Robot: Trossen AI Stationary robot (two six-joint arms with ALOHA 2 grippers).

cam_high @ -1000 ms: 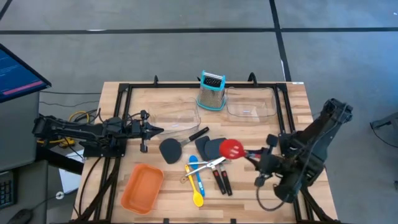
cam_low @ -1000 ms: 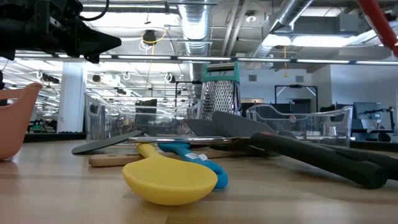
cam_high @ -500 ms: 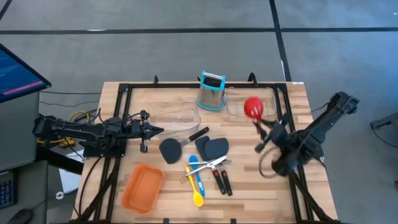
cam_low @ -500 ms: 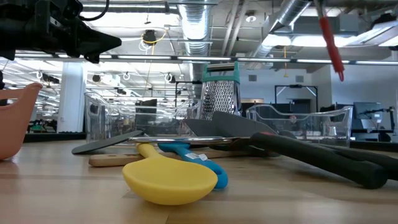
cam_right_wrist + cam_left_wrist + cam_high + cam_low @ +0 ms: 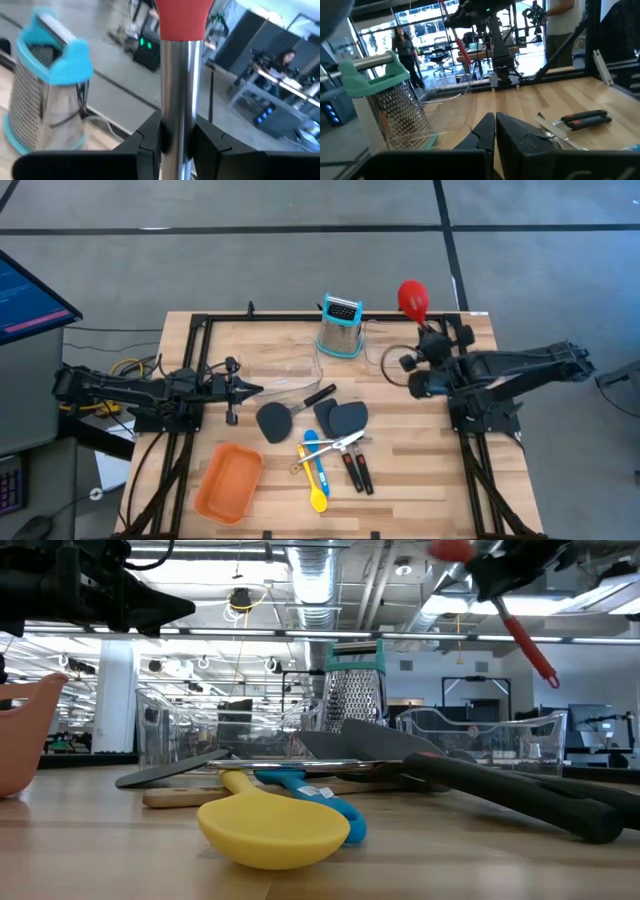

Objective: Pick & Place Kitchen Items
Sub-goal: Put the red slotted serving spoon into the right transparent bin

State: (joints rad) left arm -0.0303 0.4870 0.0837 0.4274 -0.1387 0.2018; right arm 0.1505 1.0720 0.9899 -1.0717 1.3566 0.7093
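Red slotted spoon (image 5: 183, 17): bowl cut off by the right wrist view's edge; slots could not be made out in the high view. Orange tray (image 5: 20, 735) cropped at the low view's left edge. Background person (image 5: 404, 47) blurred.

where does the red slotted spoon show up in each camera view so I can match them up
High view: red slotted spoon, head past the table's far edge, held by the right gripper.
Low view: up at top right, handle slanting down.
Left wrist view: thin red handle in the distance.
Right wrist view: steel shaft between the fingers.
Shared landmark: the box grater.
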